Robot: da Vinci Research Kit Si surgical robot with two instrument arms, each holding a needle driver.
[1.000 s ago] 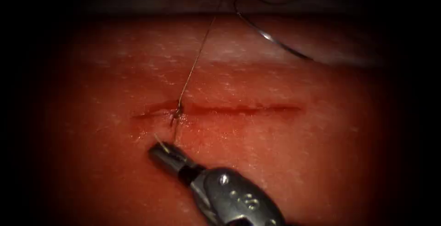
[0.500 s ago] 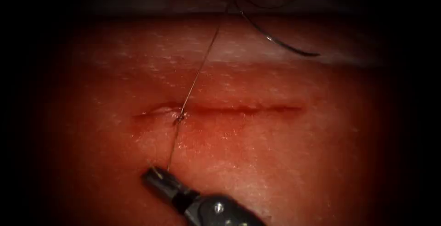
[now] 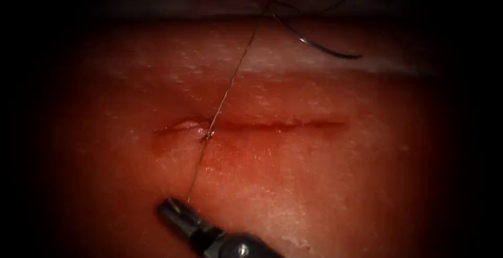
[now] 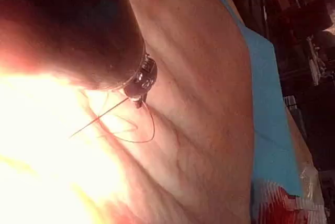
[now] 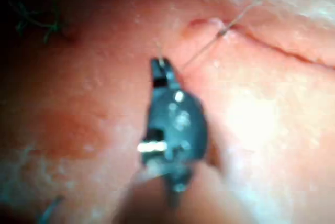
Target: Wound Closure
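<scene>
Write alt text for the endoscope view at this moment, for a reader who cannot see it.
The right arm's tool holds the thread in shut jaws below the cut. The thread runs taut up through a stitch point near the cut's left end and on toward the far edge of the tissue, where the curved needle lies free, held by no tool.

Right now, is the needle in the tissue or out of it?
Out. The needle lies free on the tissue, beyond the cut. The right gripper is shut on the thread.

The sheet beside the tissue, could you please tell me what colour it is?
Blue: the sheet lies along the tissue, best seen in the left wrist view.
</scene>
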